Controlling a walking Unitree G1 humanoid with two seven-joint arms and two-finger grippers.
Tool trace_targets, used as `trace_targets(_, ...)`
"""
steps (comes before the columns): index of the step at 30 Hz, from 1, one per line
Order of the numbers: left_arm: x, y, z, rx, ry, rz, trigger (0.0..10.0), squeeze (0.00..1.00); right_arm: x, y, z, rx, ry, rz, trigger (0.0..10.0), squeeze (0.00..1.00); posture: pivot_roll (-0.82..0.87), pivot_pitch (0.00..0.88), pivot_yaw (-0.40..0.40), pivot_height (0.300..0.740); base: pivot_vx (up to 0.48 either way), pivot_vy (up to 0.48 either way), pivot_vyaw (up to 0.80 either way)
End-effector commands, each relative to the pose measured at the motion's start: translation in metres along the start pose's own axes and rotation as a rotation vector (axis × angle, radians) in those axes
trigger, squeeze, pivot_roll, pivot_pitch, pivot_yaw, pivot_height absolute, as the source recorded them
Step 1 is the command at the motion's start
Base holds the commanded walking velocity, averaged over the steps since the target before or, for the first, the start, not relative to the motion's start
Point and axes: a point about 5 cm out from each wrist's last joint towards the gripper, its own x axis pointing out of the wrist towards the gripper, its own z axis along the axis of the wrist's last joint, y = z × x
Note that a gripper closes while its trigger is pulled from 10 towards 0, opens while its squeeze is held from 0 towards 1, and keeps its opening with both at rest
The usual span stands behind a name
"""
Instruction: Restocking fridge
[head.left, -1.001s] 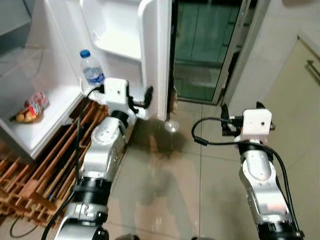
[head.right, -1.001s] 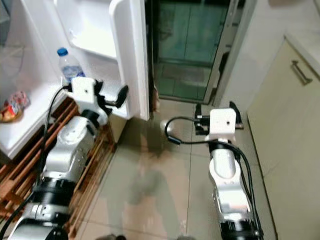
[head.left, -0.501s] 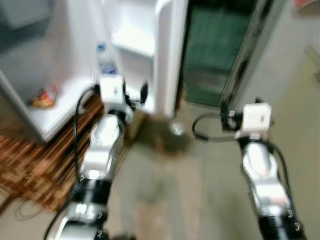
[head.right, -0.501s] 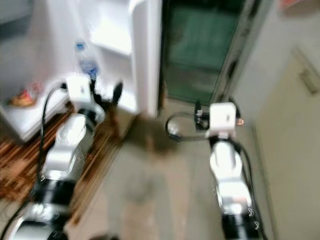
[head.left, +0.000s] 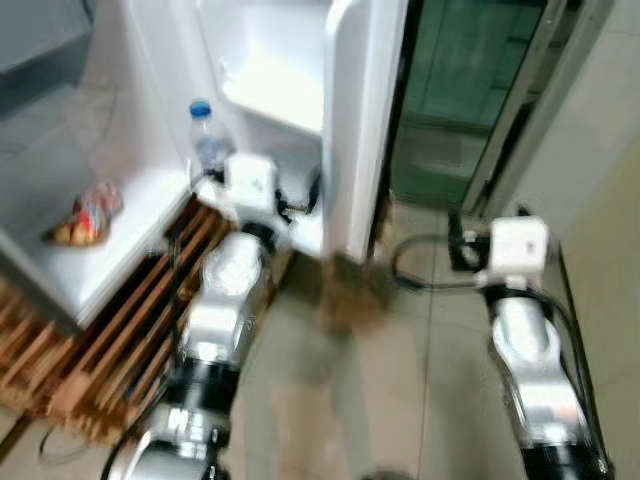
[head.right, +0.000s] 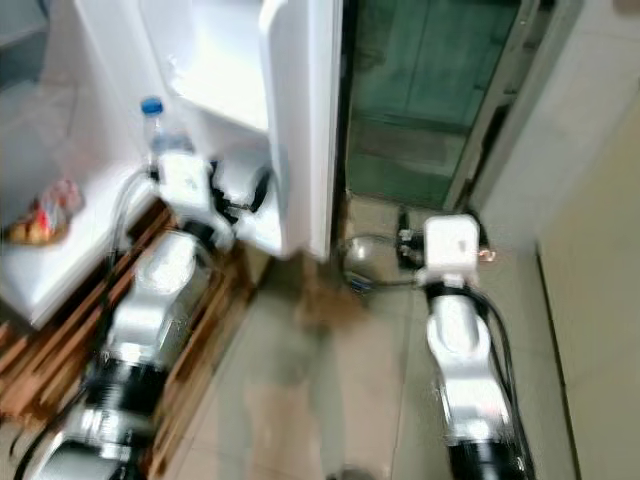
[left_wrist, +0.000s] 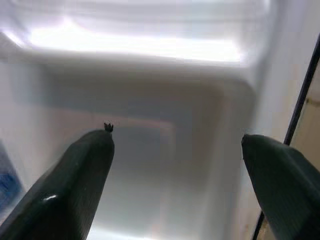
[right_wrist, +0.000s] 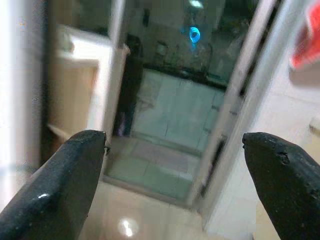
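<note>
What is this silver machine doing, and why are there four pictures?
It is a walking robot with two silver arms, and its job is to fill a fridge. The two wide pictures come from cameras in its head, looking down, so you see its own arms. The other two come from little cameras on its wrists, looking along its black fingers.

The fridge door stands open. The left gripper is open, holds nothing, and points into a white door shelf. A water bottle with a blue cap stands in the door beside that arm. A colourful snack bag lies on a white fridge shelf. The right gripper is open too, empty, above the tiled floor. Everything looks a bit blurry.
</note>
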Motion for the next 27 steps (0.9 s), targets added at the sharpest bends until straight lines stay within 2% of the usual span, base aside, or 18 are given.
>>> trace_targets(1, -0.003, 0.005, 0.003, 0.002, -0.020, 0.007, 10.0, 0.00, 0.002, 0.009, 0.005, 0.007, -0.011, 0.025, 10.0, 0.00, -0.05, 0.000, 0.016, 0.740, 0.000, 0.000, 0.00)
trace_targets(6, -0.003, 0.014, 0.003, -0.003, -0.016, 0.037, 10.0, 0.00, 0.002, 0.008, 0.004, 0.005, -0.007, 0.023, 10.0, 0.00, -0.05, 0.000, 0.016, 0.740, 0.000, 0.000, -0.63)
trace_targets(10, -0.003, 0.014, 0.003, -0.002, -0.016, 0.039, 10.0, 0.00, 0.003, 0.007, 0.003, 0.002, -0.009, 0.021, 10.0, 0.00, -0.05, 0.000, 0.012, 0.740, 0.000, 0.000, -0.67)
trace_targets(20, -0.008, 0.017, -0.004, 0.024, 0.028, 0.086, 10.0, 0.00, 0.006, 0.010, 0.005, 0.015, -0.014, 0.033, 10.0, 0.00, -0.04, 0.000, 0.002, 0.740, 0.000, 0.000, 0.00)
trace_targets(27, -0.017, 0.025, -0.005, 0.023, 0.027, 0.139, 10.0, 0.00, 0.011, 0.019, 0.003, 0.037, 0.008, 0.082, 10.0, 0.00, -0.01, 0.000, -0.033, 0.740, 0.000, 0.000, 0.66)
